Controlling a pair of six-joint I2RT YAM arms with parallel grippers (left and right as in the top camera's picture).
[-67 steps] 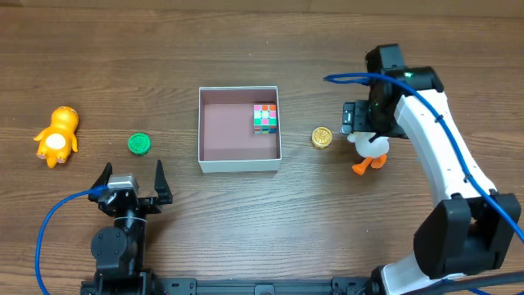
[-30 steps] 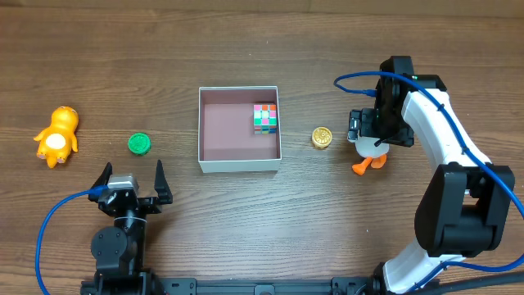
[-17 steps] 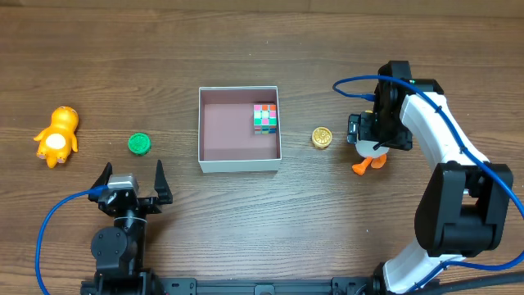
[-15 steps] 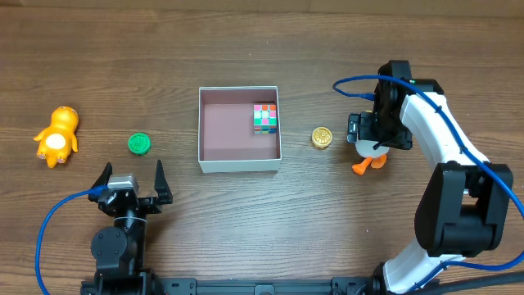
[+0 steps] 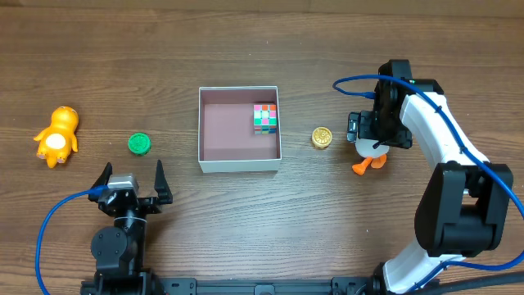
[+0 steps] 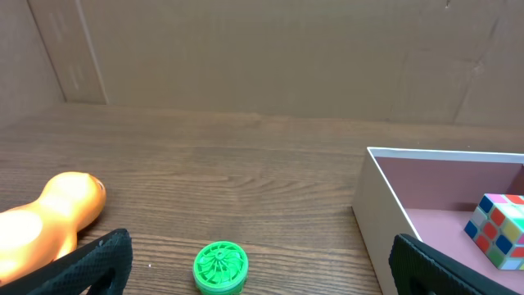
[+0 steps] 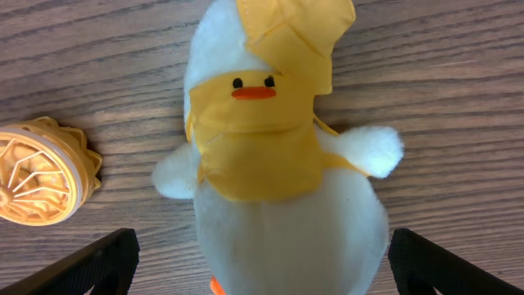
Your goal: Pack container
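The container [image 5: 209, 164], a square white-walled box with a pinkish-brown floor, sits mid-table and holds a colourful puzzle cube [image 5: 264, 117]; both also show in the left wrist view, box wall [image 6: 385, 209] and cube [image 6: 499, 230]. My right gripper [image 5: 370, 138] is open, its fingers on either side of a white plush duck [image 7: 278, 164] with a yellow hood and orange feet [image 5: 364, 165], not closed on it. A yellow disc [image 5: 321, 138] lies just left of it. My left gripper [image 5: 131, 187] is open and empty at the front left, in front of a green disc [image 6: 221, 266].
An orange toy figure [image 5: 56, 135] lies at the far left, also in the left wrist view [image 6: 49, 221]. The green disc [image 5: 139, 144] sits between it and the container. A cardboard wall [image 6: 270, 57] stands behind the table.
My right gripper came down over the duck from above and behind it, then settled; it has not moved in the last half second. The left arm is still.
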